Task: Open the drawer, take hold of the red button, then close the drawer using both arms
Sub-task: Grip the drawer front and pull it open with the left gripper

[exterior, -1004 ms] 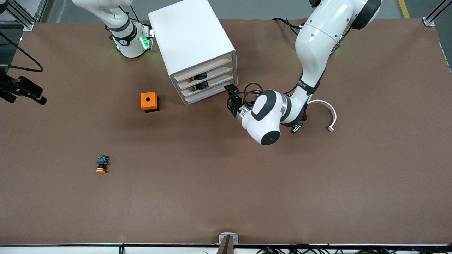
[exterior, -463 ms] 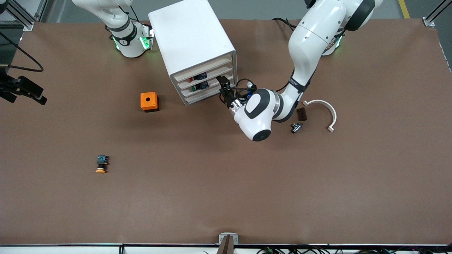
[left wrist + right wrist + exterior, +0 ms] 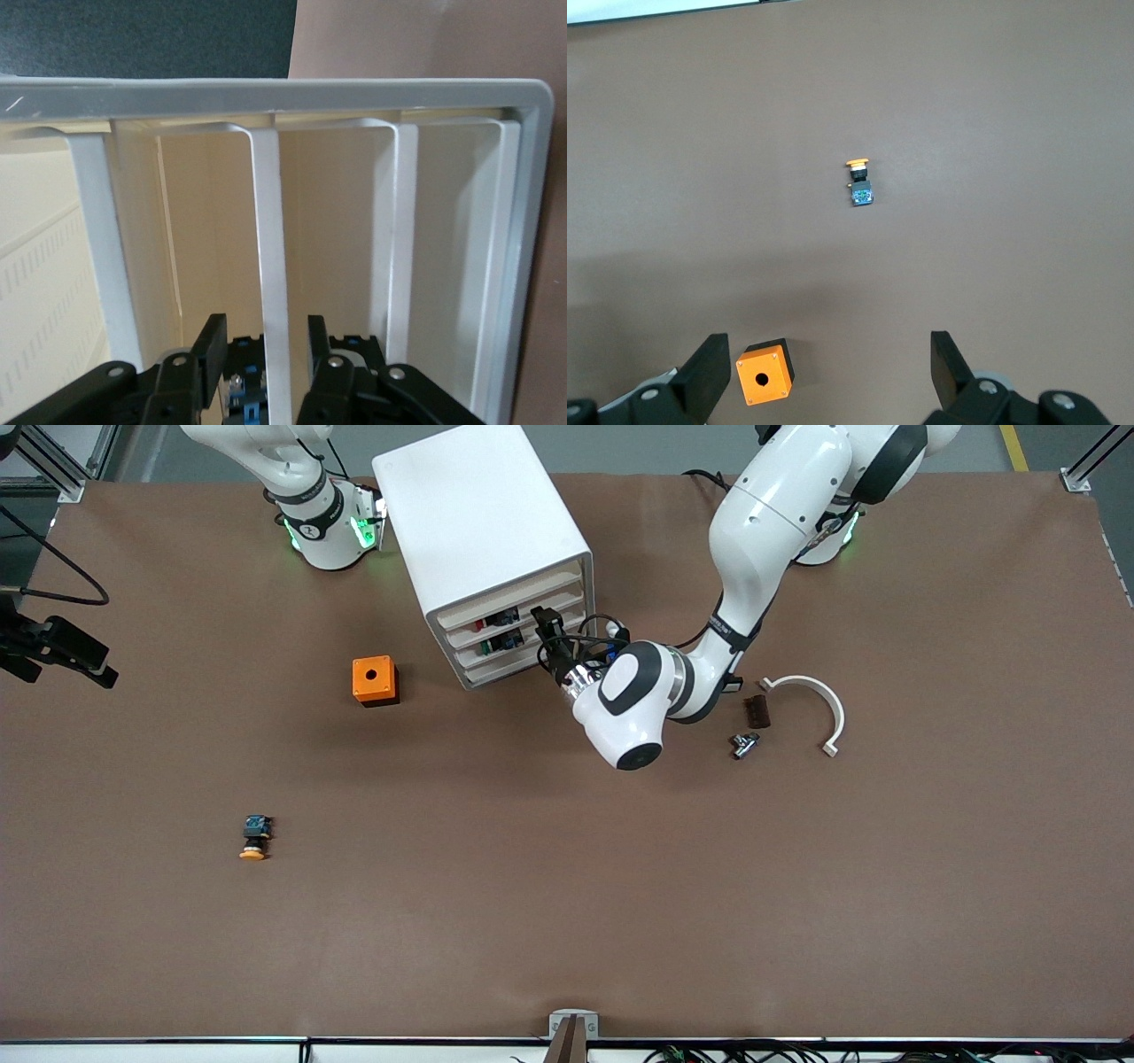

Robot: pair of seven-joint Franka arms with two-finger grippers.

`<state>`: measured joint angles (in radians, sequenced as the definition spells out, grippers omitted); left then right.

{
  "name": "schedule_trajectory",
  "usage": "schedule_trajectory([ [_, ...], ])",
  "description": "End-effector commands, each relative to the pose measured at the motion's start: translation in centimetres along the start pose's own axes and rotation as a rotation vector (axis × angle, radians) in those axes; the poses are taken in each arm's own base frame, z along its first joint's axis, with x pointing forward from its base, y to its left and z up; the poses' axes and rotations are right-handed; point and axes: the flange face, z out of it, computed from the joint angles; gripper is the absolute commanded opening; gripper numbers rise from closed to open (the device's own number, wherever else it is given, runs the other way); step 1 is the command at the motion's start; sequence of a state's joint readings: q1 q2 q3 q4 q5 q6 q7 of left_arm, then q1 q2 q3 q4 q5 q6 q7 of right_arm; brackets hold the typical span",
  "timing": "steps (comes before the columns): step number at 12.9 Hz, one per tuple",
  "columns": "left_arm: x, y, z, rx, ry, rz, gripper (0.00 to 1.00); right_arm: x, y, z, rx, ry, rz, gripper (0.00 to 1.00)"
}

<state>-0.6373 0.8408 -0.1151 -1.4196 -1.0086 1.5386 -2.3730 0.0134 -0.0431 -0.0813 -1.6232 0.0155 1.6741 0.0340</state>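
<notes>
Drawer (image 3: 516, 617), second from the top of the white cabinet (image 3: 478, 522) near the counter's robot-side edge, is shut with the red button (image 3: 479, 626) inside; my left gripper (image 3: 544, 624) is at its front, fingers (image 3: 211, 341) parted narrowly astride a front rib, and I should close squarely, then pull straight out. My right gripper (image 3: 824, 367) waits wide open above the orange box (image 3: 374, 679). Brown counter, open toward its camera-side edge; a yellow-capped button (image 3: 255, 838) lies toward the right arm's camera-side corner.

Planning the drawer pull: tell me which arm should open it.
Left. The left gripper is already at the cabinet front, fingers open astride a drawer front edge. The right gripper waits, open, above the orange box.
</notes>
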Motion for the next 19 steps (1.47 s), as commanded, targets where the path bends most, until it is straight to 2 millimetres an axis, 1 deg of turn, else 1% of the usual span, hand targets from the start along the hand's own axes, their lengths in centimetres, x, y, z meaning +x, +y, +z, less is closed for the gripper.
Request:
schedule_trajectory([
  [1,-0.2,0.5,0.9,0.027,0.008,-0.024,0.34,-0.3,0.2,-0.1,-0.013,-0.002,-0.007,1.0],
  [2,-0.2,0.5,0.9,0.027,0.008,-0.024,0.21,-0.3,0.1,-0.2,-0.013,0.0,-0.008,1.0],
  [3,-0.2,0.5,0.8,0.026,0.006,-0.026,0.01,-0.3,0.2,-0.1,-0.013,-0.002,-0.007,1.0],
  [4,-0.1,0.5,0.5,0.023,0.003,-0.025,0.0,-0.3,0.2,-0.1,-0.013,-0.002,-0.007,1.0],
  [5,0.0,0.7,0.3,0.019,0.002,-0.024,0.0,-0.3,0.2,-0.1,-0.013,-0.002,-0.008,1.0],
  [6,0.1,0.9,-0.5,0.012,-0.006,-0.026,0.0,-0.3,0.2,-0.1,-0.013,-0.002,-0.008,1.0],
  [7,0.3,0.9,-1.7,0.008,-0.026,-0.028,0.0,-0.3,0.2,-0.1,-0.013,-0.002,-0.007,1.0],
  [8,0.7,1.4,-3.8,0.008,-0.061,-0.027,0.0,-0.3,0.2,-0.2,-0.013,0.0,-0.007,1.0],
  [9,0.9,1.4,-5.0,0.004,-0.079,-0.021,0.0,-0.3,0.2,-0.2,-0.013,0.0,-0.007,1.0],
  [10,1.1,1.5,-7.1,-0.006,-0.108,-0.017,0.0,-0.3,0.2,-0.2,-0.013,0.0,-0.007,1.0],
  [11,1.8,2.0,-8.9,-0.009,-0.137,-0.021,0.0,-0.3,0.2,-0.2,-0.013,0.0,-0.005,1.0],
  [12,2.2,2.3,-10.4,-0.014,-0.162,-0.011,0.0,-0.3,0.2,-0.1,-0.013,-0.002,-0.005,1.0],
  [14,3.1,2.9,-12.8,-0.025,-0.2,0.014,0.0,-0.3,0.1,0.0,-0.013,-0.003,-0.001,1.0],
  [15,3.3,3.1,-13.1,-0.027,-0.205,0.023,0.0,-0.2,-0.4,0.2,-0.013,-0.008,0.007,1.0],
  [16,3.3,3.1,-13.1,-0.029,-0.202,0.024,0.02,0.0,-1.1,0.8,-0.013,-0.02,0.042,1.0],
  [17,3.3,3.1,-13.1,-0.031,-0.201,0.024,0.05,0.1,-2.3,1.4,-0.014,-0.03,0.091,1.0],
  [18,3.5,3.2,-13.5,-0.03,-0.208,0.022,0.15,-0.1,-3.9,1.7,-0.015,-0.038,0.136,1.0],
  [19,3.4,3.1,-13.7,-0.031,-0.212,0.024,0.24,-0.1,-5.9,2.5,-0.019,-0.056,0.184,1.0],
])
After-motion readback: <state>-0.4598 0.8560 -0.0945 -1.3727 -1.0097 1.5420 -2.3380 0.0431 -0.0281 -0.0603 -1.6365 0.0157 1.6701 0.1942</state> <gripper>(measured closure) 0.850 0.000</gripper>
